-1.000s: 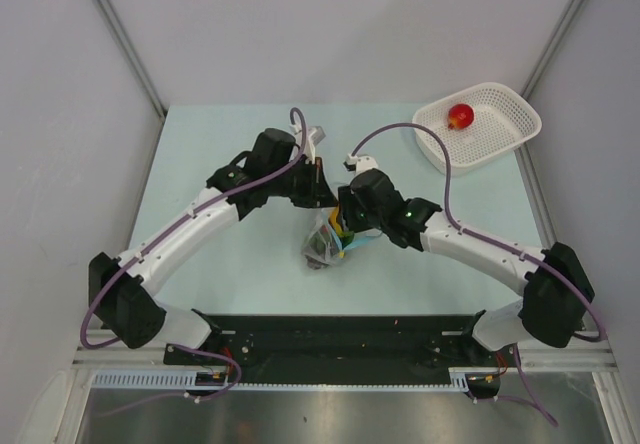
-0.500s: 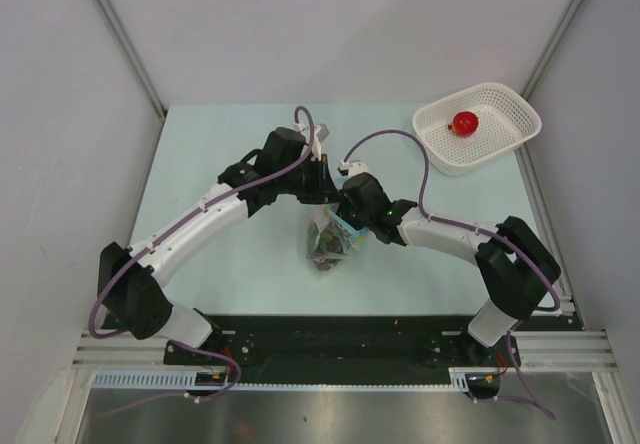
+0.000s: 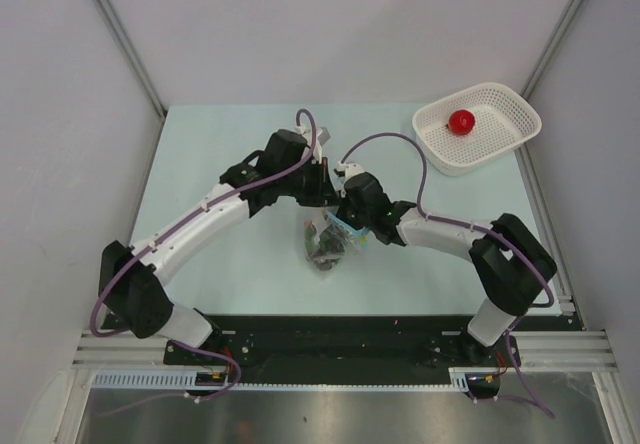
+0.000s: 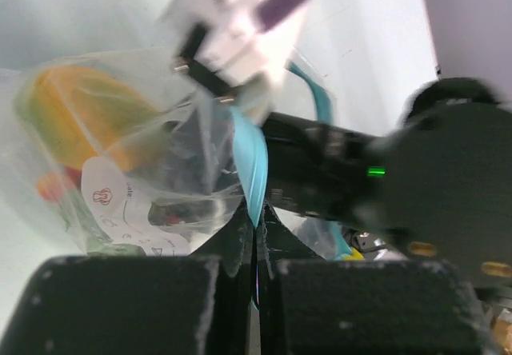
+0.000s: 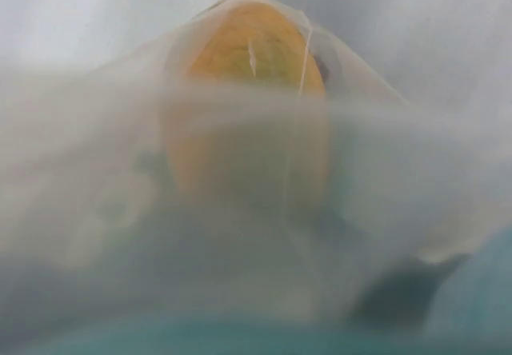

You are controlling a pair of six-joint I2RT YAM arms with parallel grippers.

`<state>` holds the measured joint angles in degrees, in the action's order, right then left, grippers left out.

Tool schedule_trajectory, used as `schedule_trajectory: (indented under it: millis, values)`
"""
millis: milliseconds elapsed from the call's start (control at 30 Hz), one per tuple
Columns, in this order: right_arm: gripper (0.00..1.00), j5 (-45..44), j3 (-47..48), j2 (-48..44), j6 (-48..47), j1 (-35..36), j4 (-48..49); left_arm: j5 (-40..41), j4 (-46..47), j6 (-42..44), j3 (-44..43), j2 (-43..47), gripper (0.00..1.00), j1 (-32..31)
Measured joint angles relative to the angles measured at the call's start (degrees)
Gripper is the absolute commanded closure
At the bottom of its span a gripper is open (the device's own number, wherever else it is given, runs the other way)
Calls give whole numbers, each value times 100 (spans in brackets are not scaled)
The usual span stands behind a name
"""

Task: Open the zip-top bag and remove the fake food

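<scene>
Pale green counter [image 3: 200,154], centre: the left gripper [image 4: 254,237] clamps the bag [image 4: 120,159] by its blue strip [image 4: 250,163]. The right gripper [image 3: 343,216], spread impossible to tell, should ease squarely around the mango [image 5: 244,107].

A pale green table [image 3: 190,144] stands enclosed by plain grey wall panels [image 3: 340,24] joined by slanting aluminium posts [image 3: 120,39], under soft, even light; a black rail [image 3: 330,336] and brushed-metal sheet [image 3: 330,414] edge its near side.

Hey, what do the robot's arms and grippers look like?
Both the left arm and right arm have white links, black joints and a purple cable looping alongside. The left gripper has black fingers; a green light glows on the right wrist.
</scene>
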<state>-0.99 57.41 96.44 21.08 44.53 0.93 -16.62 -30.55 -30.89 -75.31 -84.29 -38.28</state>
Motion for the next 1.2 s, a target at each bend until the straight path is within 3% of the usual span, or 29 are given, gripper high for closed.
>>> schedule_trajectory:
  millis: [100, 667, 967, 1200]
  values:
    - [100, 136, -7, -398, 118, -13, -470, 9, -7, 96, 59, 55, 100, 2]
    - [100, 2072, 249, -2448, 955, -264, -3279, 503, -26, 776, 531, 339, 100, -15]
    - [100, 2468, 345, -2955, 1139, -680, -3300, 262, 42, 850, 597, 374, 100, -83]
    - [100, 1847, 350, -3040, 826, -424, -2889, -17, 240, 726, 599, 490, 100, 13]
